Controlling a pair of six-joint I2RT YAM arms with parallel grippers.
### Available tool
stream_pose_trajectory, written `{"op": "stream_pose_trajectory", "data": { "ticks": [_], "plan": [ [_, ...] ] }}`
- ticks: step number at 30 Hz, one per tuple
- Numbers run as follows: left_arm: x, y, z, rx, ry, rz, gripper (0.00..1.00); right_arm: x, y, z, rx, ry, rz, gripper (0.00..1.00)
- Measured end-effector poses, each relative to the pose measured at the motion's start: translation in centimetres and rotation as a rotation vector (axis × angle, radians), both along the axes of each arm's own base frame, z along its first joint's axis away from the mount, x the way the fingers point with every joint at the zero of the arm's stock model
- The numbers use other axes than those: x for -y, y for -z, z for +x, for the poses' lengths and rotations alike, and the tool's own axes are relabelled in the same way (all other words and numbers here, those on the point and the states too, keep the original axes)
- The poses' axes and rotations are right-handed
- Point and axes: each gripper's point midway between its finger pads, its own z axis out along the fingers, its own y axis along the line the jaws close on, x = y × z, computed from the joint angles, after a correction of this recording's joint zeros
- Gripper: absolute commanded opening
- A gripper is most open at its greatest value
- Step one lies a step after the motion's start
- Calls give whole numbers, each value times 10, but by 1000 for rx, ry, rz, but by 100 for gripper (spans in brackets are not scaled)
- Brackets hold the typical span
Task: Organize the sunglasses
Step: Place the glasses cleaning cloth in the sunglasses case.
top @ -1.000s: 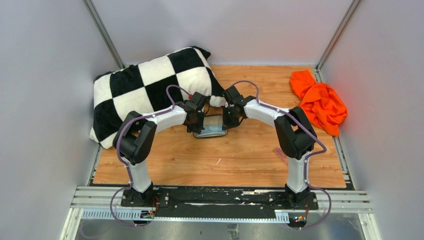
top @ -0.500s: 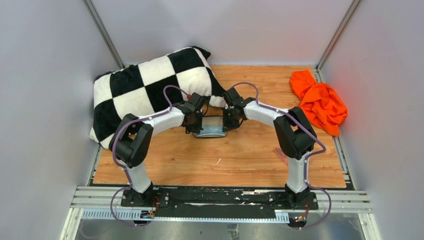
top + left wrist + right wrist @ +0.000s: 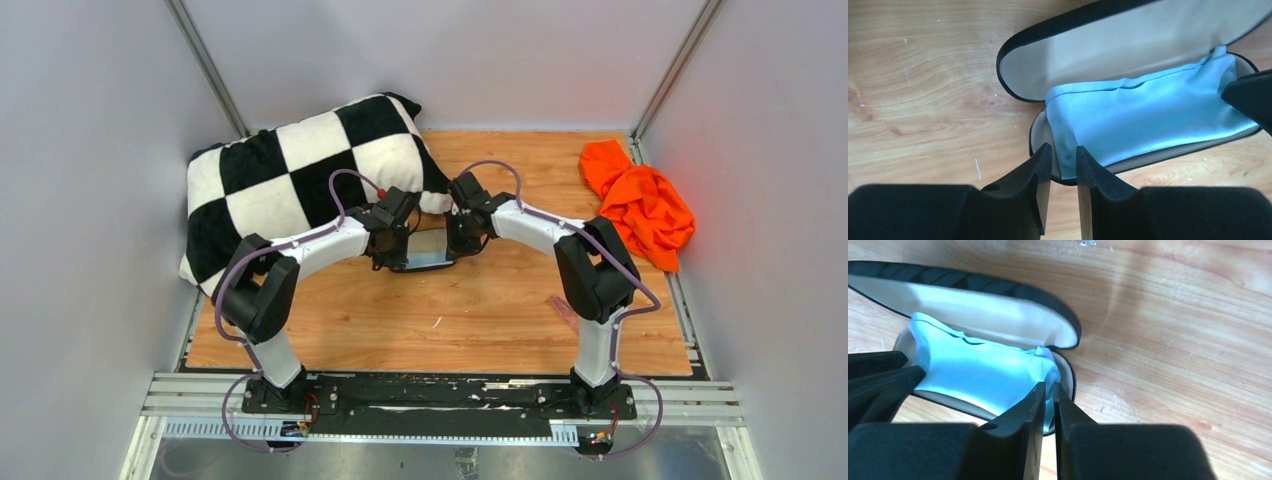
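Tabletop (image 3: 480, 310); blue cloth (image 3: 1148, 115) in case (image 3: 1108, 50) (open)

Wooden tabletop (image 3: 480, 330) between grey walls (image 3: 90, 200)

You cannot see the sunglasses in any view. The blue cloth (image 3: 1148, 112) covers the whole lower shell of the black case (image 3: 1073, 60), so whatever lies beneath it is hidden. From above, the case shows only as a sliver between the two wrists, too small to read. The left wrist view cuts the lid off at its top edge. The right wrist view cuts it at its left edge, where it also blurs. The left gripper (image 3: 1063, 150) pinches neither cloth nor rim.
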Motion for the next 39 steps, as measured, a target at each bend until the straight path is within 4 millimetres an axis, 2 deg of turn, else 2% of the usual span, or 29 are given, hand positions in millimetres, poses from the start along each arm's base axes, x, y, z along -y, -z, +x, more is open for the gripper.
{"op": "stream_pose_trajectory", "data": {
  "ticks": [4,9,13,20,24,28,32,39],
  "plan": [
    [2,-16,-1,34,3,-2,43,-1,-15,-1,24,-10,15,27],
    [-1,-40,4,99,-11,-14,44,-4,-26,-3,46,-26,23,38],
    [-3,-45,4,112,-18,-11,44,-4,-26,-4,47,-30,14,41],
    [-9,-55,4,136,-45,-3,47,-3,-31,-3,82,-37,-47,41],
    [-12,-77,1,200,-57,-15,47,-22,-51,0,167,-75,-69,39],
    [-19,-98,-3,262,-85,-38,47,-38,-63,0,210,-100,-63,26],
    [-27,-99,-10,275,-108,-42,46,-42,-56,-2,197,-108,-71,18],
    [-31,-88,-16,248,-144,-41,45,-40,-13,-15,89,-119,-106,12]
  ]
}}
